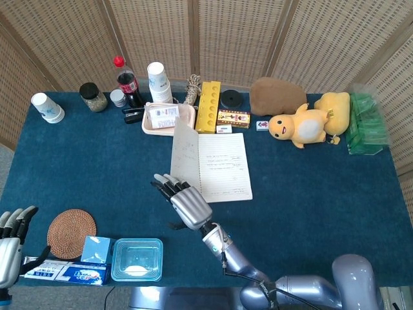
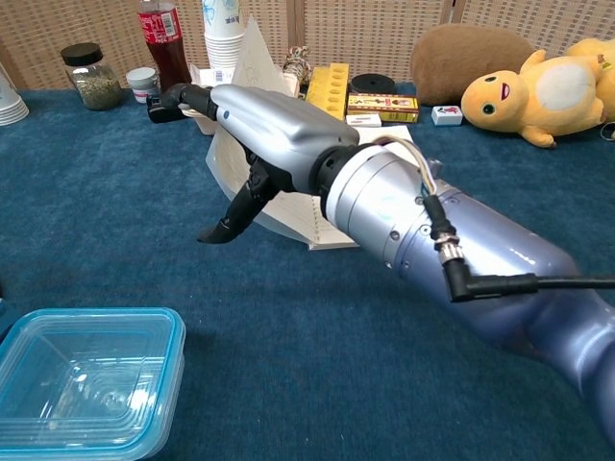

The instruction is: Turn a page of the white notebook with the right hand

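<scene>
The white notebook (image 1: pixel 222 168) lies open near the middle of the blue table (image 1: pixel 97 168), its spiral edge on the left, and one page (image 1: pixel 186 157) stands lifted off it, tilted up and leaning toward the left. The right hand (image 1: pixel 182 202) sits just beside that page, at its lower left; its fingers (image 1: pixel 165 184) are stretched out and slightly spread with the thumb hanging down, and in the chest view the page rises behind the back of the hand. Whether the hand touches the page cannot be told from either view; nothing is gripped in it. Behind the notebook, along the far side of the table, stand a beige tray (image 1: pixel 168 119) with a packet in it, a yellow block (image 1: pixel 208 106), a cola bottle (image 1: pixel 128 82) and a stack of paper cups (image 1: pixel 159 81). Further right lies a yellow plush toy (image 1: pixel 304 126). At the near left corner the left hand (image 1: pixel 11 240) rests with fingers apart and empty, beside a woven coaster (image 1: pixel 71 232) and a clear blue-rimmed container (image 1: pixel 137 259).
</scene>
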